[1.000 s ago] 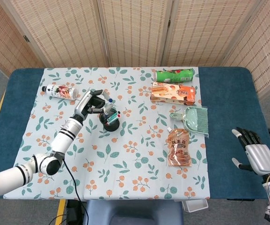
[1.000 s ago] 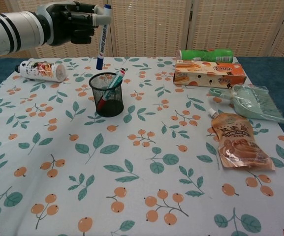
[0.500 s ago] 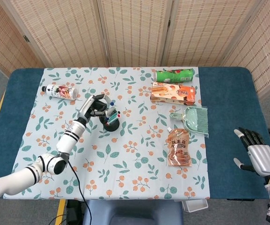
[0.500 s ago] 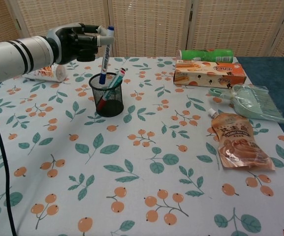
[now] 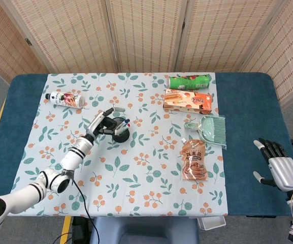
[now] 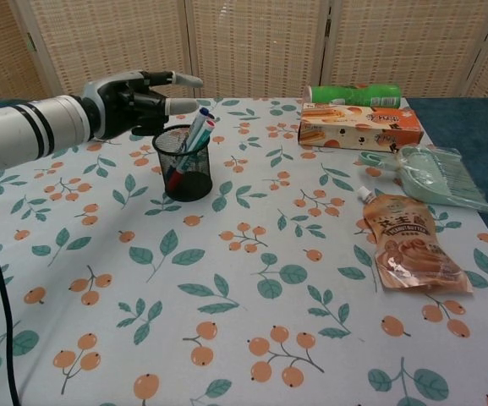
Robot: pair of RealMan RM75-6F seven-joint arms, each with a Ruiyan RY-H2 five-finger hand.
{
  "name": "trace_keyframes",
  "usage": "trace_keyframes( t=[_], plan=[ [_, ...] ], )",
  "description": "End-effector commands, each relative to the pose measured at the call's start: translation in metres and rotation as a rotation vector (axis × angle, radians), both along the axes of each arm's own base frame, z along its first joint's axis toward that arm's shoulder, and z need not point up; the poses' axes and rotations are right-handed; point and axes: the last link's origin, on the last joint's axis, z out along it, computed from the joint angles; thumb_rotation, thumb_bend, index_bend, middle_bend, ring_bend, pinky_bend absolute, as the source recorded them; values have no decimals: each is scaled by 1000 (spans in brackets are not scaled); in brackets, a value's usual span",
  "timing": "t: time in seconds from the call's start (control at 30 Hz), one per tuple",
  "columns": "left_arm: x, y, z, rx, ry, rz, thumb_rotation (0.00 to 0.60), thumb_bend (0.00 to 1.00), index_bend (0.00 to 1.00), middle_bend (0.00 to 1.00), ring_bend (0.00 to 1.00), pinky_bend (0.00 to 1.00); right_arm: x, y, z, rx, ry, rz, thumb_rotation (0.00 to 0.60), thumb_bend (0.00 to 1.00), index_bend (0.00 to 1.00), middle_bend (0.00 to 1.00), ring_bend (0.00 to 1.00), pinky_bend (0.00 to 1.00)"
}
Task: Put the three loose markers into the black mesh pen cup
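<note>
On the leaf-and-orange-berry patterned tablecloth point(image 6: 252, 338), the black mesh pen cup point(image 6: 183, 162) holds the markers point(image 6: 194, 135), leaning upright. The left hand point(image 6: 138, 100) hovers just behind its rim, fingers spread and empty. The right hand point(image 5: 281, 168), fingers apart, hangs over the table's right end, with bare cloth in front of the cup.

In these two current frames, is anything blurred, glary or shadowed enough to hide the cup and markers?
Head view: evenly lit, sharp, soft shadows only; the black mesh pen cup is small and partly covered by the left hand. Chest view: sharp, the markers in the cup read clearly, mild sheen on the peanut butter pouch, no real glare.
</note>
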Motion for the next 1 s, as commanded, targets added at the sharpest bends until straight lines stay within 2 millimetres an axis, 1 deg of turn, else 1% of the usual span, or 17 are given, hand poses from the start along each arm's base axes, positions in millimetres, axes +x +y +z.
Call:
trace_keyframes(
  t=[0.03,0.1,0.2,0.23,0.3,0.37,0.43,0.47,0.5,0.53,0.57,0.63,0.67,0.73,0.77,0.83,1.0],
  plan=[
    [-1,-1,5,-3,14,-23,600,210,40,933,960,971,0,0,0,-1,-1,1,600,281,48,0,0,0],
    [-3,-4,12,-8,39,-47,600,206,35,923,958,971,1,1,0,-1,0,3,600,281,47,0,0,0],
    [-14,-13,36,68,148,-142,600,204,34,893,921,952,0,2,0,3,1,3,600,281,47,0,0,0],
    [-24,-19,51,120,230,-187,600,202,33,863,884,926,0,2,0,1,0,2,600,281,48,0,0,0],
    [-41,-32,73,184,392,-259,600,189,20,771,777,856,0,2,1,0,-2,3,600,281,47,0,0,0],
    [-61,-51,102,260,589,-322,600,173,2,616,608,777,1,3,1,-2,-1,8,600,281,47,0,0,0],
    [-76,-68,128,352,773,-356,600,169,0,484,482,733,3,4,-1,1,-4,14,600,281,47,0,0,0],
    [-86,-81,145,423,900,-369,600,169,0,418,425,718,4,4,-2,3,1,18,600,281,47,0,0,0],
    [-92,-91,156,478,1001,-372,600,169,0,372,383,707,4,4,-3,5,1,21,600,281,48,0,0,0],
    [-101,-106,168,535,1124,-367,600,169,0,323,338,693,5,5,-4,7,2,23,600,281,48,0,0,0],
    [-106,-118,176,569,1208,-356,600,168,0,282,307,676,6,4,-5,9,6,25,600,281,48,0,0,0],
    [-119,-142,188,591,1357,-318,600,163,0,173,227,623,7,4,-7,14,8,26,600,281,48,0,0,0],
    [-127,-158,194,584,1439,-279,600,159,0,106,175,583,7,3,-8,18,13,25,600,281,48,0,0,0],
    [-139,-180,200,567,1528,-211,600,153,0,27,103,524,6,2,-10,22,15,19,600,281,48,0,0,0],
    [-147,-194,203,557,1564,-165,600,151,0,10,77,500,6,1,-10,22,17,13,600,281,48,0,0,0],
    [-160,-212,208,564,1605,-101,600,151,0,0,34,454,4,-1,-10,12,24,5,600,281,48,0,0,0],
    [-191,-261,227,632,1665,74,600,151,0,0,29,446,-5,-5,1,-81,51,-50,600,281,48,0,0,0]
  ],
)
